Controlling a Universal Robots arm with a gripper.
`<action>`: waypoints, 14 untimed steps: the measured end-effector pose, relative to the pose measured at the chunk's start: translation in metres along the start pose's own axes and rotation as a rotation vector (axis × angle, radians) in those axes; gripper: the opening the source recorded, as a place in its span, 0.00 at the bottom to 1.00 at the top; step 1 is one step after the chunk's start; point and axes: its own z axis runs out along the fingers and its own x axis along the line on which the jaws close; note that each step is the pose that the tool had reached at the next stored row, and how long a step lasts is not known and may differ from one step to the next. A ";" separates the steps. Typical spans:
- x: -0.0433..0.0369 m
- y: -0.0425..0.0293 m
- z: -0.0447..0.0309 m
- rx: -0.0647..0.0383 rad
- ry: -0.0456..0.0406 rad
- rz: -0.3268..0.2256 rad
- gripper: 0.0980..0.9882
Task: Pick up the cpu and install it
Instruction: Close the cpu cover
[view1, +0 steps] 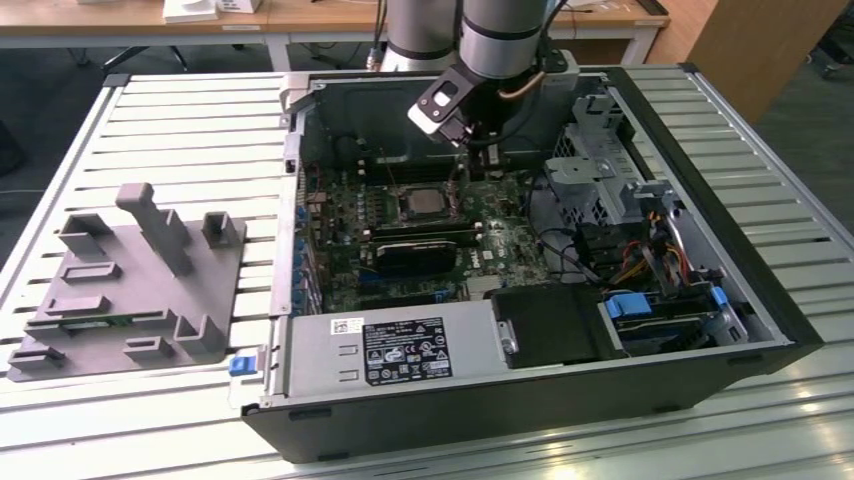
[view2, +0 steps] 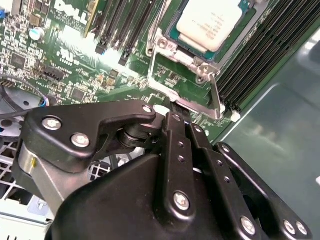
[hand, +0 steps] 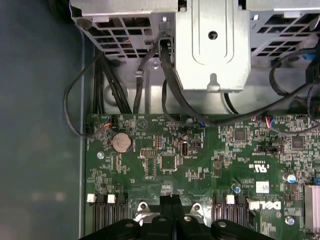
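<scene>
Exterior view first: the cpu (view1: 424, 203), a flat square with a dull silver lid, lies seated in the socket on the green motherboard (view1: 336, 215) inside the open black case (view1: 534, 420). The gripper (view1: 482, 165), made of black jointed links, hangs just beside it toward the case's back wall, its fingers pressed together on nothing. In the second wrist view, its tips sit near the steel socket frame (view2: 200, 69). A drive cage (view1: 601, 150) and cables (view1: 574, 250) crowd the exterior view's right.

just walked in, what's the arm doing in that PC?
The small square silver-topped cpu already lies in the metal socket frame on the green motherboard. The arm's shut black gripper hangs low beside that frame, inside the open black computer case.
</scene>
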 end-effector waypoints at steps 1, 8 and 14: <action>0.0000 -0.0014 0.0000 0.000 0.0001 0.000 0.01; -0.0002 -0.0097 0.0001 0.000 0.0000 0.000 0.01; -0.0004 -0.0172 0.0001 0.000 0.0000 0.000 0.01</action>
